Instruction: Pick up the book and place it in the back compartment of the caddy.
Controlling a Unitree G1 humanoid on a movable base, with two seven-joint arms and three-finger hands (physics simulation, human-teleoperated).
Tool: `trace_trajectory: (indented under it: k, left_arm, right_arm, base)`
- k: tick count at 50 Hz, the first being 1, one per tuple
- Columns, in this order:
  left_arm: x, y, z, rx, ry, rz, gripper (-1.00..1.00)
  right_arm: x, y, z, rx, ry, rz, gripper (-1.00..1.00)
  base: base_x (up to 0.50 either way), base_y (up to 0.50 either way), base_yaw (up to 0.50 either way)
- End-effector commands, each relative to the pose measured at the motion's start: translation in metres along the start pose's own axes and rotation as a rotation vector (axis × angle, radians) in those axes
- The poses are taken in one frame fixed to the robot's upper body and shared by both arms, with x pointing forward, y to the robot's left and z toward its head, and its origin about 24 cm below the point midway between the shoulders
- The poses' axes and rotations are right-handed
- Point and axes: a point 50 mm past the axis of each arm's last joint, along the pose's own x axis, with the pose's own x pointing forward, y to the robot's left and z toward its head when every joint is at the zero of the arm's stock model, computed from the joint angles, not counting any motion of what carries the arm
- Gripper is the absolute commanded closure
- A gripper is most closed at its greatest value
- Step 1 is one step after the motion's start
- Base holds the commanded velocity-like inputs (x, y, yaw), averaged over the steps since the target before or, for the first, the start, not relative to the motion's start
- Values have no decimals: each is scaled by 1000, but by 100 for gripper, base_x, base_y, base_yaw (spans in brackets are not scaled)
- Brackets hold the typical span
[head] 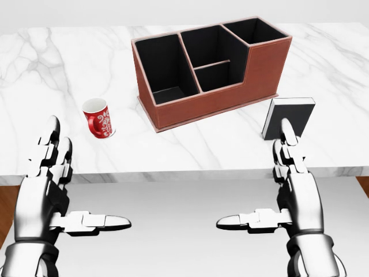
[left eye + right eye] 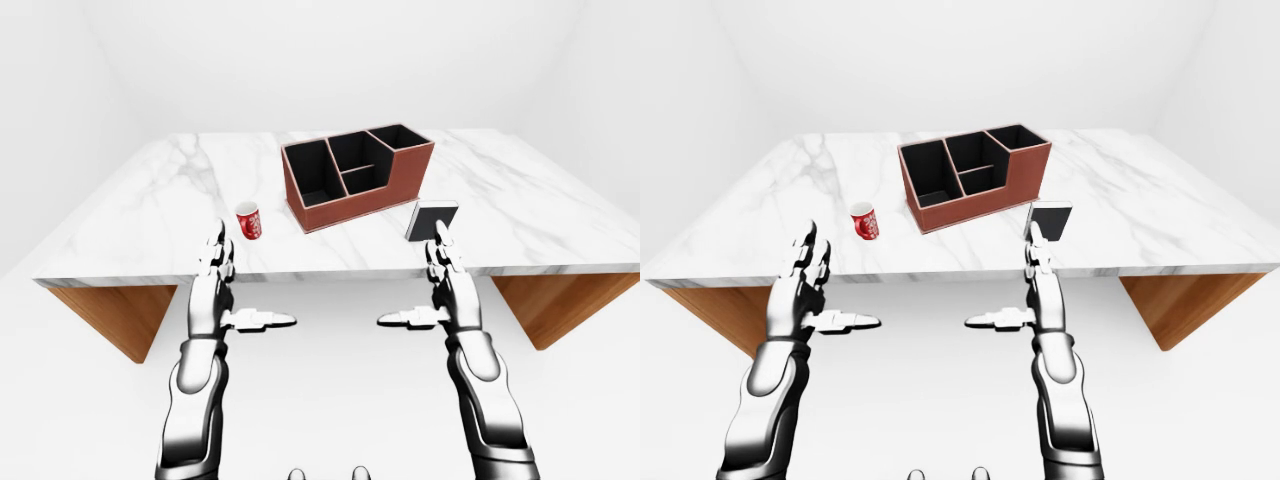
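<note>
A black book (image 1: pixel 290 117) with white page edges stands upright on the white marble table (image 1: pixel 46 69), to the right of the caddy. The brown caddy (image 1: pixel 230 95) has several black-lined compartments, with a taller one (image 1: pixel 253 30) at its upper right. My right hand (image 1: pixel 262 179) is open, fingers pointing up and thumb out to the left. It sits below the table edge, and its fingertips (image 1: pixel 286 128) overlap the book's lower edge in the head view. My left hand (image 1: pixel 86 173) is open too, at the lower left and empty.
A red patterned mug (image 1: pixel 98 118) stands on the table left of the caddy, above my left hand. The table's near edge (image 1: pixel 173 173) crosses the head view between the hands and the objects. Wooden supports (image 2: pixel 105 312) sit under the table ends.
</note>
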Motion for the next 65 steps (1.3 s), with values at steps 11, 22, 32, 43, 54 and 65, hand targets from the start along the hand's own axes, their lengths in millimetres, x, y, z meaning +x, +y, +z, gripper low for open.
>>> trace_trajectory:
  k: [11,22,32,43,54,65]
  left_arm:
    - [0,4,15,20,-63,5,-100]
    - [-1,3,14,24,-58,2,-100]
    - [0,3,12,25,-48,3,-100]
    - [-1,3,15,25,-62,2,-100]
    - [-1,4,18,28,-76,3,-100]
    - [-1,5,24,29,-101,5,-100]
  right_arm:
    - [-8,-11,36,2,-152,17,-100]
    - [-8,-13,41,-14,-175,5,-100]
    - [-7,-13,37,-21,-157,1,-100]
    - [-7,-14,38,-22,-162,-1,-100]
    - [-7,-14,40,-27,-171,-2,-100]
    - [-8,-14,43,-31,-182,2,-100]
  base:
    - [16,0,0]
    - [50,0,0]
    - [50,0,0]
    - [50,0,0]
    - [50,0,0]
    - [50,0,0]
